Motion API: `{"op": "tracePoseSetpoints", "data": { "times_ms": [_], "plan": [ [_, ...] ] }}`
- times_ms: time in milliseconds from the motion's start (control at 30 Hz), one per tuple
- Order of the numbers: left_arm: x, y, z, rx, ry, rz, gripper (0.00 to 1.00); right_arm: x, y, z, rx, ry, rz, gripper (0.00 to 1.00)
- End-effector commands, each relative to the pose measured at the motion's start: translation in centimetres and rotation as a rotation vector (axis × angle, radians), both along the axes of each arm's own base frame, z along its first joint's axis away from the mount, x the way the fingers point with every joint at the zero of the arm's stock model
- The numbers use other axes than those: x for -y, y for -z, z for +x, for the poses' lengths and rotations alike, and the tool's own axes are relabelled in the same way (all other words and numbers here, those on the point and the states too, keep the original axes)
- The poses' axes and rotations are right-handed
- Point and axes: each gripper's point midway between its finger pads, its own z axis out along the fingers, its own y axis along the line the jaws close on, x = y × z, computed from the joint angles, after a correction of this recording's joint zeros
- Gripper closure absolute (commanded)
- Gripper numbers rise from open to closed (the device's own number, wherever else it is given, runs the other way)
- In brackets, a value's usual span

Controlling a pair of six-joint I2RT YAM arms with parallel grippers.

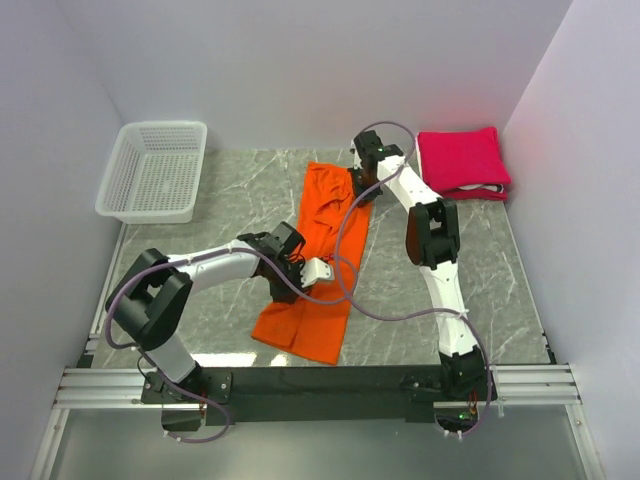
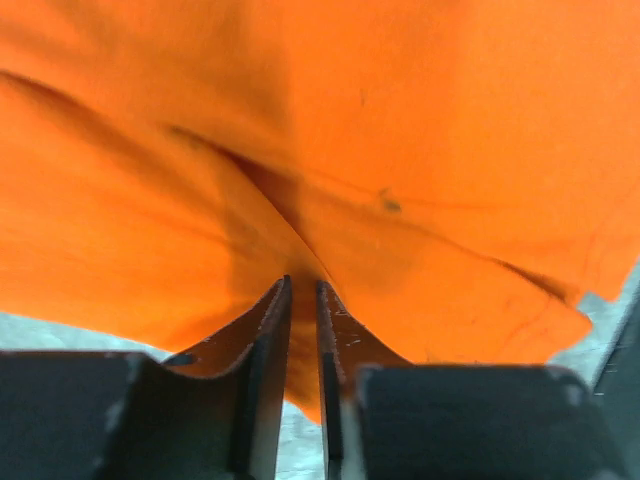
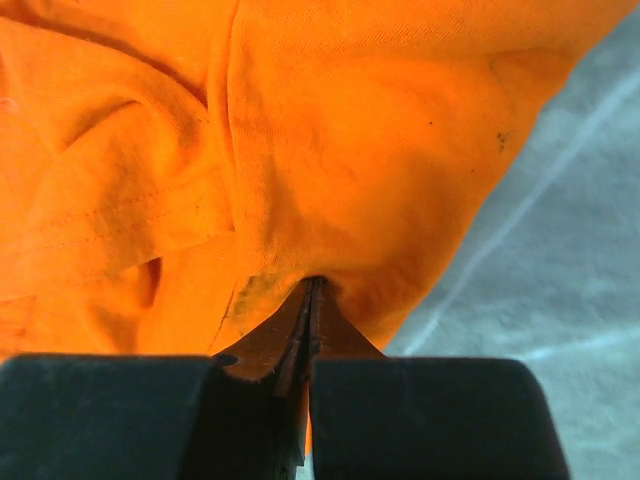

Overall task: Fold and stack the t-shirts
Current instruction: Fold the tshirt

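Left claw (image 2: 303,286) slightly open over orange t-shirt (image 2: 400,120) mid-length, right claw (image 3: 312,283) clamped on its far edge

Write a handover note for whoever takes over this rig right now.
The left hand is slightly open over a fold of the orange t-shirt, midway along it.
The right hand is shut on its far end.
The shirt lies as a long strip mid-table.
Done: crimson t-shirts folded and stacked, far right corner.
Left: finish folding the orange one, add it to that stack.
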Motion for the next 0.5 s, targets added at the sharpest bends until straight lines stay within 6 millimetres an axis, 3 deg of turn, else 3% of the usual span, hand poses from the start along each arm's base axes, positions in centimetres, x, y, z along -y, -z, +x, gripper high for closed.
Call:
{"op": "tracePoseSetpoints", "data": {
  "times_ms": [0, 100, 200, 267, 367, 400, 433, 467],
  "plan": [
    [1.2, -1.4, -0.9, -0.094, -0.072, -0.061, 0.77, -2.0, 0.0, 0.8, 0.013, -0.047, 0.072, 1.0],
    [2.2, -3.5, 0.3, -0.108, -0.127, -0.173, 0.71, -3.6, -0.3, 1.1, 0.027, -0.077, 0.155, 1.0],
    [2.5, -7.0, 3.5, -0.087, -0.236, -0.319, 0.66, -5.5, -1.0, 1.3, 0.04, -0.109, 0.25, 0.97],
    [1.8, -9.7, 7.0, -0.039, -0.326, -0.41, 0.66, -6.0, -1.6, 1.5, 0.047, -0.103, 0.285, 0.97],
    [0.9, -12.0, 11.2, -0.006, -0.462, -0.485, 0.65, -6.4, -3.5, 1.1, 0.06, -0.109, 0.332, 0.96],
    [0.9, -12.4, 12.2, 0.002, -0.492, -0.494, 0.65, -6.5, -6.0, 1.4, 0.114, -0.114, 0.354, 0.95],
    [1.0, -12.6, 13.1, 0.021, -0.503, -0.499, 0.65, -6.3, -7.0, 1.3, 0.13, -0.108, 0.365, 0.92],
    [1.4, -13.0, 14.6, 0.037, -0.511, -0.506, 0.65, -5.6, -6.9, 0.8, 0.12, -0.082, 0.368, 0.91]
  ]
}}
